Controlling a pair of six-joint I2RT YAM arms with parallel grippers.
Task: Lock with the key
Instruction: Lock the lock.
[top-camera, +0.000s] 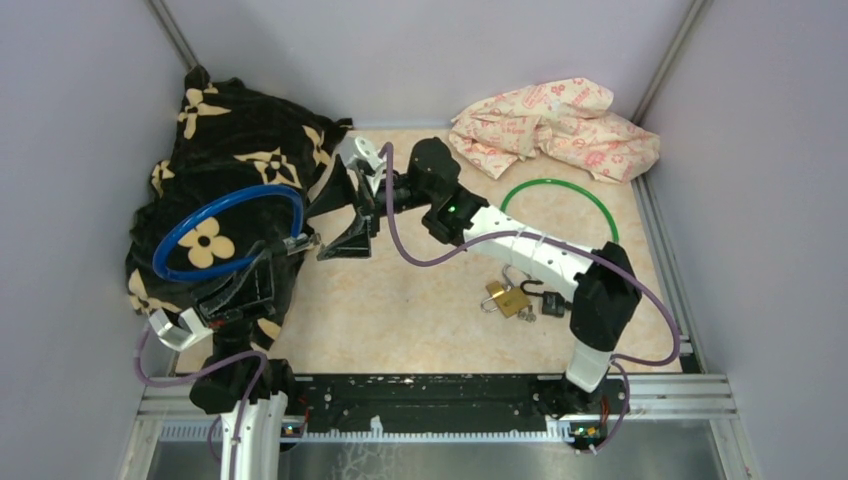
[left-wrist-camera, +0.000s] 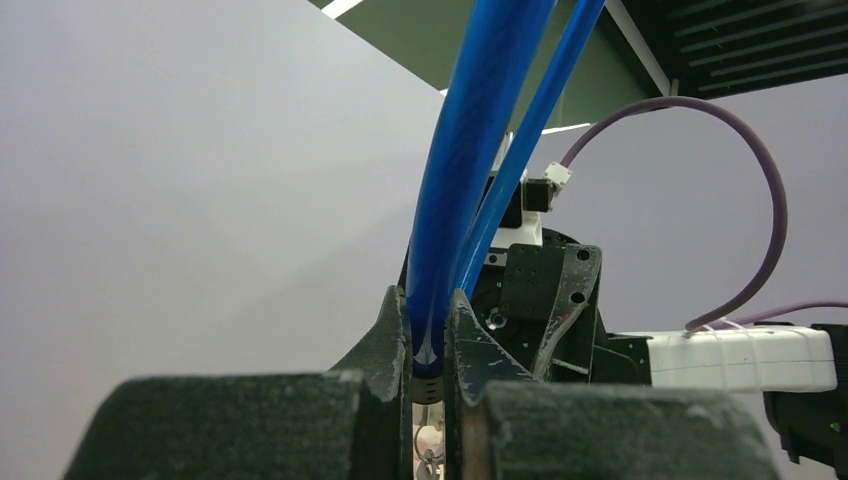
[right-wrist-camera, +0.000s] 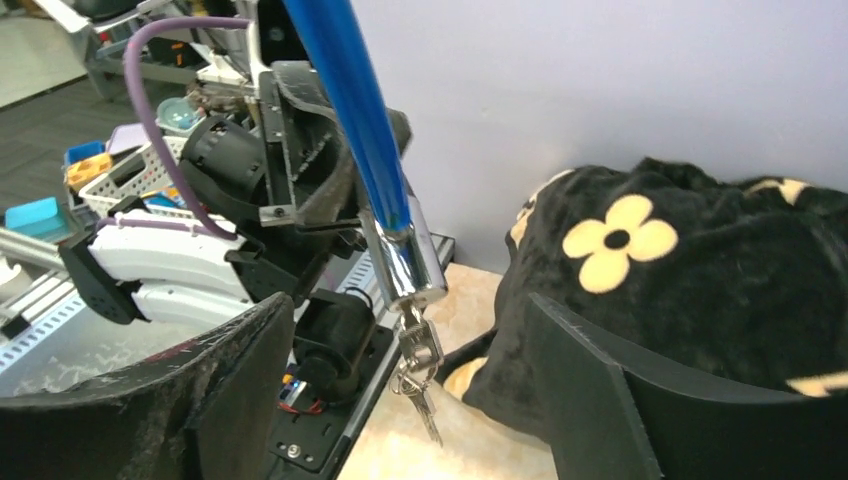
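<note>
I am watching the left fingers (left-wrist-camera: 385, 335) pinching tight on the blue cable lock (top-camera: 215, 215), holding its loop up over the black flowered cloth (top-camera: 250, 125) at the far left corner of the table (top-camera: 400, 310); the keys (right-wrist-camera: 418, 375) are dangling beneath its chrome end (right-wrist-camera: 405, 260). The right fingers (right-wrist-camera: 225, 375) are standing wide apart on either side of that chrome end, gripping nothing; a brass padlock (top-camera: 508, 298) is lying flat toward the near right corner.
</note>
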